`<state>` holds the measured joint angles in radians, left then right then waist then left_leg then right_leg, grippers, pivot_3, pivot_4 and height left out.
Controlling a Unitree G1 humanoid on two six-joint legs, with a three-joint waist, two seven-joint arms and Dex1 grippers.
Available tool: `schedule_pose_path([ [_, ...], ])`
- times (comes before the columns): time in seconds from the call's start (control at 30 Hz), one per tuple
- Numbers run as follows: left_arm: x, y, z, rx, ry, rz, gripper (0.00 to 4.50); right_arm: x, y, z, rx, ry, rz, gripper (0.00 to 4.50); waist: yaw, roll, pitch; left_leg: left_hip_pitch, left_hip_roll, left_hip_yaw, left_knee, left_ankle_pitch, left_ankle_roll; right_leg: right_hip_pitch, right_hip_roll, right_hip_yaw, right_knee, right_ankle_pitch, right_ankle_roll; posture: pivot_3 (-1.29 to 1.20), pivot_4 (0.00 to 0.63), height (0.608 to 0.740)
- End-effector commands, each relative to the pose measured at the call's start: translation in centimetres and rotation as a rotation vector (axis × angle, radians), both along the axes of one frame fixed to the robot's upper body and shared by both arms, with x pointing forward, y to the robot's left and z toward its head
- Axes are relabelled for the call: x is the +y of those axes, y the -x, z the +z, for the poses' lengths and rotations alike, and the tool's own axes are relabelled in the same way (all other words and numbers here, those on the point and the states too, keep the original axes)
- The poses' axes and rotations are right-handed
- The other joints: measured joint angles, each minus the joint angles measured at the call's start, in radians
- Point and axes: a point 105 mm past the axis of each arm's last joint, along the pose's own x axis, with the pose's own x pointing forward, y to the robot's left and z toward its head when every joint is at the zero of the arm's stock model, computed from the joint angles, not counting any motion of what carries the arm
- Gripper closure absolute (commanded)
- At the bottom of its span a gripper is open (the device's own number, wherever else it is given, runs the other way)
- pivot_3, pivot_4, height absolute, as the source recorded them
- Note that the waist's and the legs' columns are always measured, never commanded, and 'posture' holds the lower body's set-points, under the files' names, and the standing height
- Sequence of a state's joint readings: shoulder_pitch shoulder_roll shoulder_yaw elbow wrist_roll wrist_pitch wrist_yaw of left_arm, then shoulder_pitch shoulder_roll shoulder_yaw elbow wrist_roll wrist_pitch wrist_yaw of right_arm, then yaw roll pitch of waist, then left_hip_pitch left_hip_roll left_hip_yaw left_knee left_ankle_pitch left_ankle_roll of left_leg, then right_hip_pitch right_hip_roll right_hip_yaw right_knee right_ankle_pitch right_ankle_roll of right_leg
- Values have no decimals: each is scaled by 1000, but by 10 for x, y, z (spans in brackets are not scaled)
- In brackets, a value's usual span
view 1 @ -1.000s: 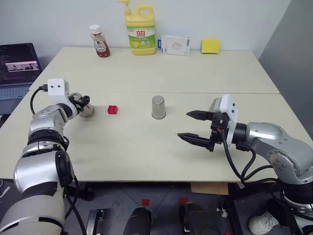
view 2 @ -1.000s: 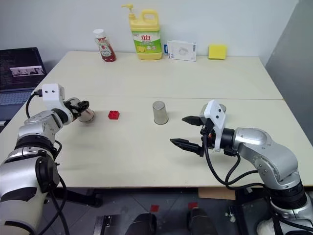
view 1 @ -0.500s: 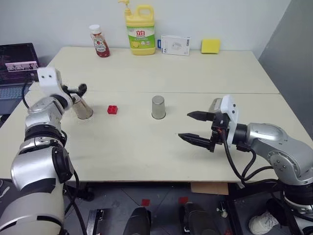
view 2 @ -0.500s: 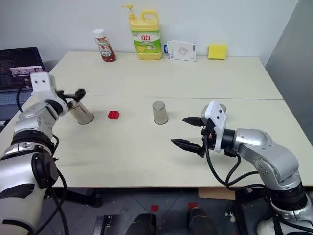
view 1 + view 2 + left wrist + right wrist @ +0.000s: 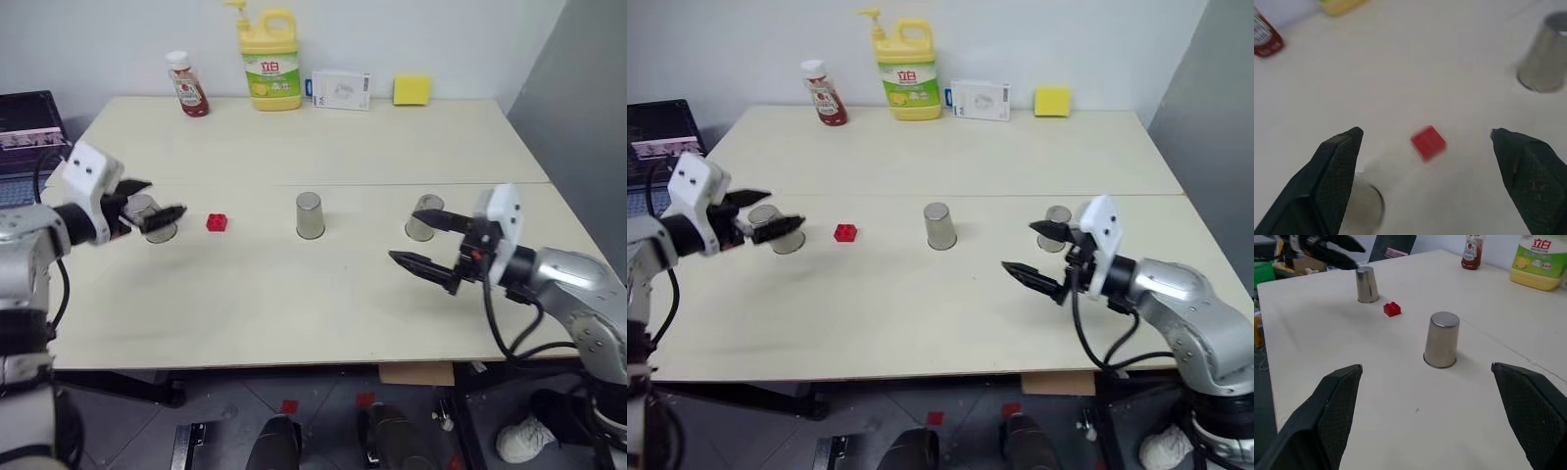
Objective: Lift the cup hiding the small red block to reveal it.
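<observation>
My view: cream table (image 5: 323, 294) | three steel cups (image 5: 310, 215) | red block (image 5: 217, 222) | bottles, box, sponge at back edge

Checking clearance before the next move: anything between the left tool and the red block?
Nothing visible. The small red block sits exposed on the table, with the cup standing upside down beside it. The left tool hovers open above that cup, and bare tabletop lies between it and the block.

Big bare table in front, three cups in a row

The cups (image 5: 310, 214) stand well apart across the picture's middle; bottles (image 5: 269, 59) line the top edge.
</observation>
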<state>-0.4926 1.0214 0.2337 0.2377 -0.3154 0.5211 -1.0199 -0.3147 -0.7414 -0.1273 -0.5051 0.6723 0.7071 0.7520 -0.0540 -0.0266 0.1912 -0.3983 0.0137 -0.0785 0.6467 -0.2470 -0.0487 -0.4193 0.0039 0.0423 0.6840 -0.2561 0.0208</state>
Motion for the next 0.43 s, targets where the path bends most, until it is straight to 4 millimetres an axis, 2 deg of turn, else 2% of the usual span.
schedule_pose_path([
  [0.03, -1, 26, 9, 63, -56, -43, 54, -10, 13, 5, 20, 25, 51, 0, 3, 0, 0, 0, 0, 0, 0, 0, 0, 0, 0, 0, 0, -2, 3, 0, 150, 740],
  [0.2, -1, 45, 1, 140, -25, -33, 54, -29, 12, 7, 34, 40, -7, 0, 6, 1, 1, 8, 0, 1, 0, 0, 0, 8, 1, 1, -2, -3, 4, 0, 150, 740],
  [0.43, -11, 53, 4, 117, 2, -61, 54, -33, 12, 4, 48, 33, -13, 0, 10, 1, 0, 9, 1, 1, 0, 0, 0, 9, 1, 1, -2, -3, 4, 0, 150, 740],
])
